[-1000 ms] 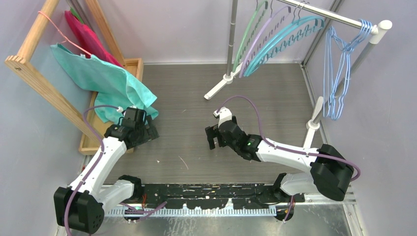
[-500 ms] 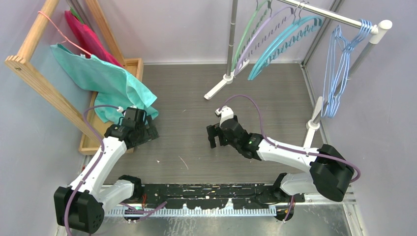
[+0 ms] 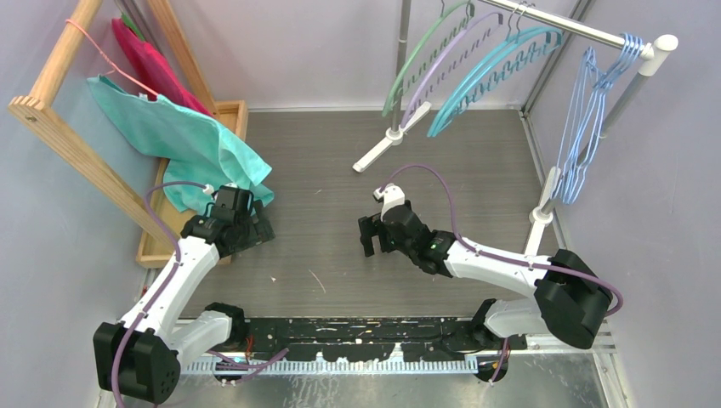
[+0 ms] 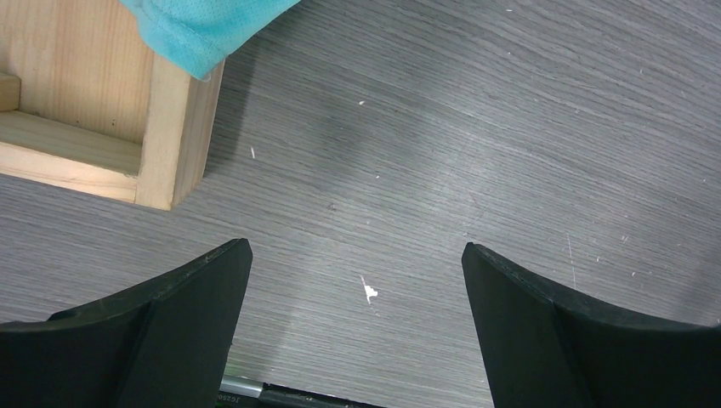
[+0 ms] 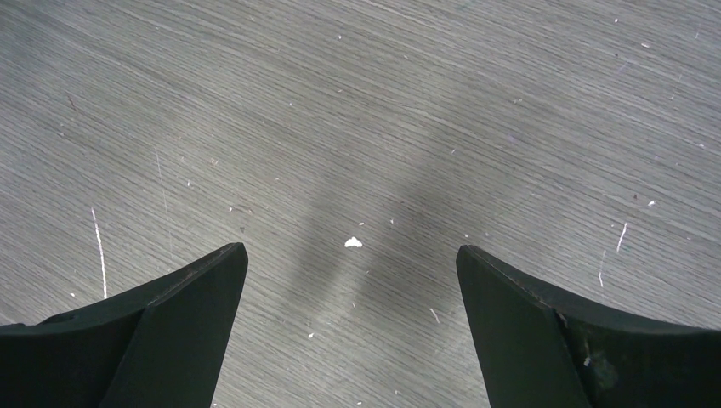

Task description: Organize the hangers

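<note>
Grey wood-grain table [image 3: 323, 161], scuffed, white flecks; pale lilac walls [image 3: 298, 51]. Arched hangers [image 3: 476, 81] and blue wire hangers [image 3: 587, 119] hang on the rail [image 3: 587, 31], far right. Left gripper [image 4: 353, 272] and right gripper [image 5: 350, 272] both spread, empty, low over bare table. Wooden rack [image 3: 59, 51] with teal cloth [image 3: 170, 127] far left.

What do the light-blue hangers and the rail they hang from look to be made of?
Light-blue hangers: thin wire, probably metal under a smooth coloured coating, judging by the slim, evenly bent strands. Rail: likely bare metal tube, silvery with a bright sheen along it.
</note>
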You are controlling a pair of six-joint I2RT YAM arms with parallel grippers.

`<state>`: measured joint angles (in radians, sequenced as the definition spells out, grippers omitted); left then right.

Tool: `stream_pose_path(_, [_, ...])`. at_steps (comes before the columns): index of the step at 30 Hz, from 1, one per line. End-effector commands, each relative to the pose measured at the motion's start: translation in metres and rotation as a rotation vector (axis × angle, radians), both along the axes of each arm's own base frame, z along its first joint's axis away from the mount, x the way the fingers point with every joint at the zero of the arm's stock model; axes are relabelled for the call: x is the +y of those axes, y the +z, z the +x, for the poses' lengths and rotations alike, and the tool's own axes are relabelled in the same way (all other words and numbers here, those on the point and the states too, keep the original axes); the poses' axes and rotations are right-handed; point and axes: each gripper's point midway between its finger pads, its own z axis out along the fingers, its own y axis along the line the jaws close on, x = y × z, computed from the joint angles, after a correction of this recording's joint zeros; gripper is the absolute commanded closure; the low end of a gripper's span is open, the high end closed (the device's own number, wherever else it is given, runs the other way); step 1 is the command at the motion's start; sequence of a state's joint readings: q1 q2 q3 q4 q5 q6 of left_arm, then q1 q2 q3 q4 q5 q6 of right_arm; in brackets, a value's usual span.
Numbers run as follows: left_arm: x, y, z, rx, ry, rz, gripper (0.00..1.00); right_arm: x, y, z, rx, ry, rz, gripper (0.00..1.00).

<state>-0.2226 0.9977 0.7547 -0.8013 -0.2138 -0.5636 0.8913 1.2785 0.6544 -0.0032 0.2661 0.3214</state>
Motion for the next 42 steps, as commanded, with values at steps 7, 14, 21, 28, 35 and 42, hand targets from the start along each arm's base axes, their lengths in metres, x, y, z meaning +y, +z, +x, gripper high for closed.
stream_pose_path(7, [0.0013, 0.0061, 0.0085, -0.045, 0.002, 0.012, 0.02, 0.0055, 0.0085, 0.0058, -0.026, -0.011, 0.053, 0.0])
stream_pose_path(14, [0.0013, 0.0067, 0.0083, -0.047, 0.002, 0.011, 0.02, 0.005, 0.0092, 0.0054, -0.029, -0.011, 0.056, 0.0])
stream_pose_path(21, [0.0016, 0.0069, 0.0081, -0.048, 0.004, 0.011, 0.02, 0.0046, 0.0085, 0.0055, -0.028, -0.011, 0.056, 0.0])
stream_pose_path(28, [0.0021, 0.0066, 0.0073, -0.047, 0.005, 0.013, 0.02, 0.0047, 0.0078, 0.0054, -0.025, -0.012, 0.059, 0.0])
stream_pose_path(35, [0.0024, 0.0085, 0.008, -0.055, 0.01, 0.013, 0.02, 0.0043, 0.0075, 0.0053, -0.024, -0.012, 0.059, 0.0])
stream_pose_path(42, [0.0028, 0.0089, 0.0086, -0.057, 0.016, 0.014, 0.02, 0.0047, 0.0073, 0.0057, -0.024, -0.012, 0.061, 0.0])
